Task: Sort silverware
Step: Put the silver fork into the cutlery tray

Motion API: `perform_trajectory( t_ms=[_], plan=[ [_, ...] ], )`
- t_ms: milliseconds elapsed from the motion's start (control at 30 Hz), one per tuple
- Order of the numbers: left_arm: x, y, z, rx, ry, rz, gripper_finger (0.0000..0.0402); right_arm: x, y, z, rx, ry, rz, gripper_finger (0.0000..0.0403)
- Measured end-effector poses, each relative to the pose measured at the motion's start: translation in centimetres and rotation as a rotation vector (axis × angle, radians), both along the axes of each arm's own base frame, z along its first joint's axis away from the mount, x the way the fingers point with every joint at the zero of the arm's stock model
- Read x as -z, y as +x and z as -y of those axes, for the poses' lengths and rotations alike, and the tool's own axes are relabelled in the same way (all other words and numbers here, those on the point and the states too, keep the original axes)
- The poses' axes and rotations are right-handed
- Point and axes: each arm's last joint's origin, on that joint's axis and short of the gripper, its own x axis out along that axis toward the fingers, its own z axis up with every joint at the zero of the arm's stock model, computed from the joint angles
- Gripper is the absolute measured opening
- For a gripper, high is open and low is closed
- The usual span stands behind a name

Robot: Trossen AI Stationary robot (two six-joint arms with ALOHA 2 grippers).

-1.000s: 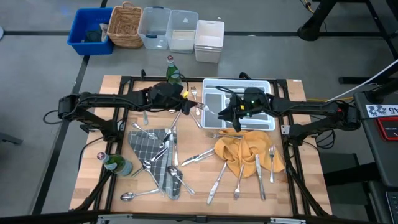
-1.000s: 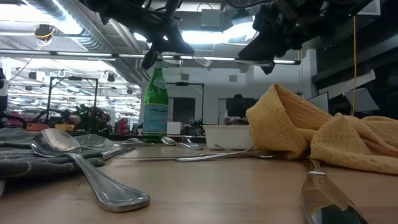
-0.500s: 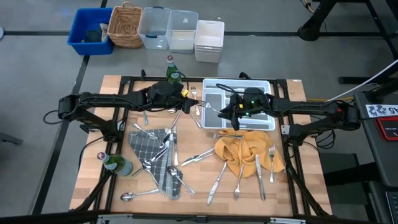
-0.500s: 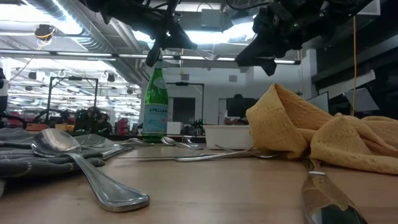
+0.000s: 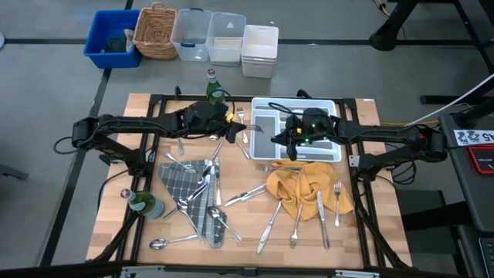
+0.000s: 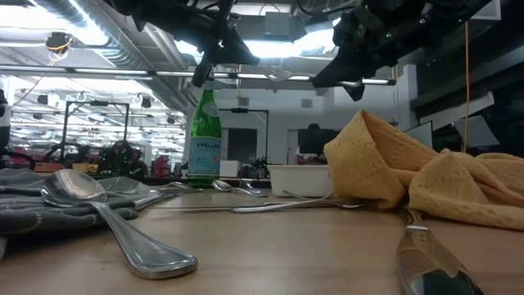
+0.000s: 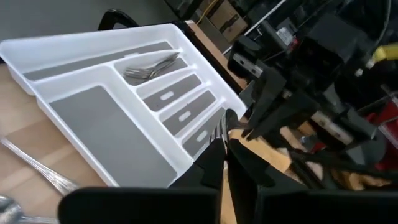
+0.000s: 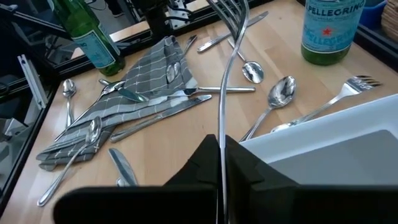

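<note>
My right gripper (image 5: 279, 141) is shut on a silver fork (image 5: 248, 129) in the air over the left edge of the white compartmented tray (image 5: 332, 104). The fork's tines (image 7: 219, 127) point at my left gripper (image 5: 234, 133), which is shut. A few forks (image 7: 149, 65) lie in one tray compartment. More silverware lies on the table, on the grey checked cloth (image 5: 193, 189) and on the yellow cloth (image 5: 305, 189). My right gripper pinches the fork's handle (image 8: 221, 127) between its two fingers, which lie along it and come level from the table's right. The fork is lifted clear and juts out past the fingertips toward the table's left. My left gripper is at the tines; I cannot tell whether it touches them.
A green bottle (image 5: 214, 91) stands at the far edge and another (image 5: 143, 205) at the near left. Loose spoons and forks (image 8: 273, 99) lie on the wood between the bottle and the tray. Bins and a basket (image 5: 158, 31) stand beyond the table.
</note>
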Motion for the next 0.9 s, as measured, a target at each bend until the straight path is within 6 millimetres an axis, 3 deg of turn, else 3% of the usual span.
perform_trajectory(
  t_ms=[433, 900],
  plan=[
    [0.9, -0.4, -0.1, 0.012, 0.016, -0.107, 0.0108, 1.5, -2.4, 3.9, 0.092, -0.065, -0.174, 0.0004],
    [2.3, -1.3, 0.2, 0.016, -0.031, -0.279, 0.0115, 3.2, -7.7, 9.2, 0.223, -0.248, -0.491, 0.0004]
  ],
)
